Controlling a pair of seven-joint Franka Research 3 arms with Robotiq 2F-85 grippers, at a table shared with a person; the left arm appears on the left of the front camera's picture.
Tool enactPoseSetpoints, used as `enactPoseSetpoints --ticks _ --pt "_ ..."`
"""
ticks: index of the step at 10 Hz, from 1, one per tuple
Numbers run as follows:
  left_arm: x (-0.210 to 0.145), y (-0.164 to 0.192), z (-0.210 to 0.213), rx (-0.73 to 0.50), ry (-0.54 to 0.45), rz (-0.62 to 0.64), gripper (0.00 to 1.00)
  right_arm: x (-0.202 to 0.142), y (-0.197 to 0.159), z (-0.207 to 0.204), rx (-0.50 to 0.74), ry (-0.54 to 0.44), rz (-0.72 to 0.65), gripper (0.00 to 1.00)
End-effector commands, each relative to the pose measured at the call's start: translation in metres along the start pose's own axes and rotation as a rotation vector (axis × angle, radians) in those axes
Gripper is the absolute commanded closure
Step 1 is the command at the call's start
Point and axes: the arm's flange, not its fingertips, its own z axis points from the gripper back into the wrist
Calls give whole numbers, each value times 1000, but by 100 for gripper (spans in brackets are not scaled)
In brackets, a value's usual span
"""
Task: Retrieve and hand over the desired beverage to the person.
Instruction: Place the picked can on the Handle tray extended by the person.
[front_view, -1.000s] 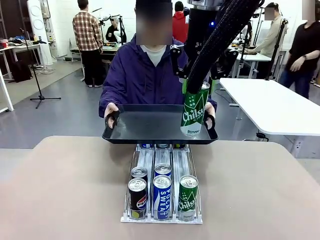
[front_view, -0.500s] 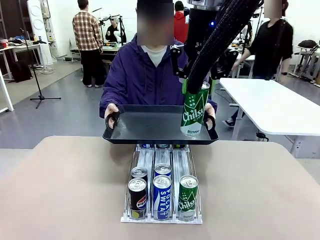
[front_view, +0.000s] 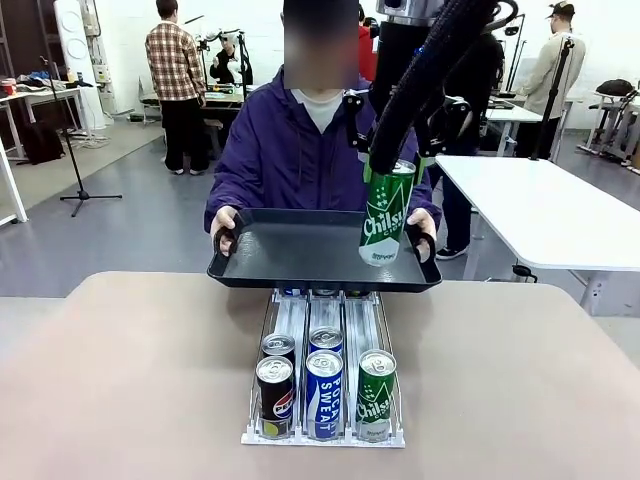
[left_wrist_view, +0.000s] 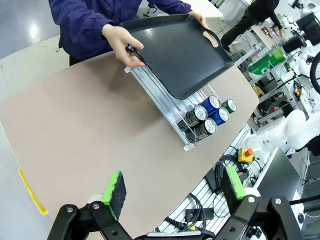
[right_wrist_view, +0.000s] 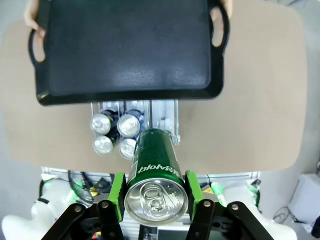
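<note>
My right gripper (front_view: 392, 165) is shut on the top of a green Chilsung can (front_view: 386, 215), which hangs slightly tilted at the right end of a black tray (front_view: 290, 250). The person (front_view: 290, 150), in a purple jacket, holds the tray by both handles past the table's far edge. In the right wrist view the can (right_wrist_view: 152, 170) sits between the green pads (right_wrist_view: 117, 192), with the tray (right_wrist_view: 125, 45) beyond it. In the left wrist view my left gripper (left_wrist_view: 174, 185) stands open high above the table, far from the tray (left_wrist_view: 180, 50).
A wire rack (front_view: 325, 435) with rows of black, blue and green cans stands at the table's middle, under the tray's near edge. The tan tabletop (front_view: 120, 380) is bare to both sides. A white table (front_view: 540, 210) stands at the right, and people move behind.
The can has moved a little with my right gripper. The tray shifted slightly right. A person in black walked left behind the arm.
</note>
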Motion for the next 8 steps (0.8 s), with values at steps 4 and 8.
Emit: enactPoseSetpoints --ticks 4,8 --pt "0 1 2 -13 -5 -17 0 110 0 -6 -26 8 1 42" --pt "0 1 2 -13 -5 -17 0 121 -11 -32 -28 -7 -29 42"
